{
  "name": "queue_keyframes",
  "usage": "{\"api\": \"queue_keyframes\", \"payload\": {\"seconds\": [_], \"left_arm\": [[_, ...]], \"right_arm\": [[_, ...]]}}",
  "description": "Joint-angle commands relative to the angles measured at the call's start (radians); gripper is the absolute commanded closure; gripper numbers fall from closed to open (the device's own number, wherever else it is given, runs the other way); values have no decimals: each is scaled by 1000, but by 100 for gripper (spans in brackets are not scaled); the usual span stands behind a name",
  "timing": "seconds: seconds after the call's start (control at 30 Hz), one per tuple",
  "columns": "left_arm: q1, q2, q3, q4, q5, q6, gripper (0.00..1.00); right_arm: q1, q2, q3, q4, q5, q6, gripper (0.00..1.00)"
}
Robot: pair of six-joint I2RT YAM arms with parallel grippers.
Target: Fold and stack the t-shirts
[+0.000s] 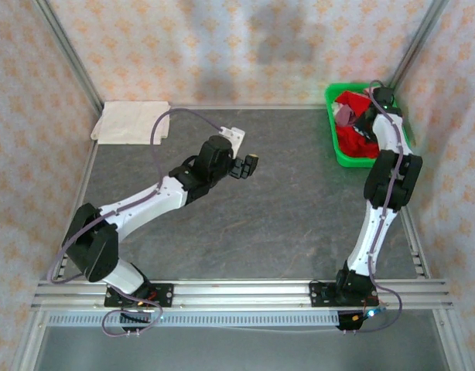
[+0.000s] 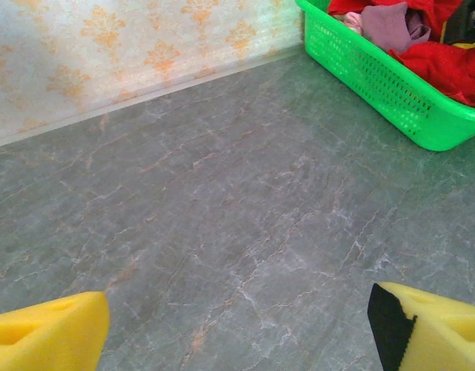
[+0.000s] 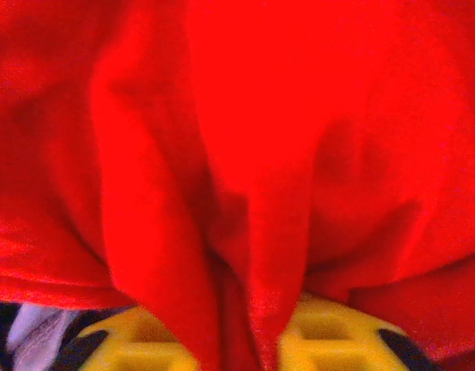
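Hidden or cut off:
- Right arm (image 1: 392, 174) reaches over the green basket (image 1: 336, 147) at the far right corner of the table (image 1: 284, 209) and covers the basket's right side in the top view.
- Basket holds crumpled t-shirts. The red t-shirt (image 3: 245, 116) is on top, with a mauve t-shirt (image 2: 392, 27) bunched near the far end. Can't tell how many lie underneath.
- In the right wrist view the red cloth is very close and blurred, its edges cut off. A pale and dark scrap at bottom left can't be identified.
- Right gripper (image 3: 241, 340): 2 yellow pads pressed together with a fold of the red t-shirt pinched between them, down inside the basket.

Around:
- Patterned walls (image 1: 222, 46) close off the far, left and right sides.
- Left arm (image 1: 145, 202) stretches diagonally toward table centre.
- Cream t-shirt (image 1: 131, 122) lies folded flat at the far left corner, touching the wall edge, well apart from the basket.
- Left gripper (image 1: 249, 165) hangs over mid-table with pads wide apart, nothing between them.

Room:
- Centre and near table bare from the left arm across to the basket.
- Aluminium rail (image 1: 245, 294) runs along the near edge and carries both bases.
- Basket sits close to the right wall, its far end near the back corner.
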Motion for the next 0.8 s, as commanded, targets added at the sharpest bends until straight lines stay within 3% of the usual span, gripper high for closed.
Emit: {"api": "queue_keyframes", "payload": {"seconds": [0.0, 0.1, 0.3, 0.47, 0.67, 0.77], "left_arm": [[6, -36, -13, -14, -54, 8, 12], [7, -53, -16, -5, -73, 9, 12], [20, -129, -24, 51, -84, 21, 11], [42, -184, -15, 57, -73, 19, 11], [63, -263, -43, 73, -61, 16, 10], [74, -307, -65, 83, -46, 12, 10]], "right_arm": [[3, -89, 11, -15, -14, 14, 93], [2, -192, -14, -8, -3, 21, 100], [7, -351, 56, -53, 12, 4, 100], [54, -385, 291, -189, 62, -53, 100], [152, -328, 745, -374, 95, -115, 100], [214, -378, 796, -355, 77, -122, 100]]}}
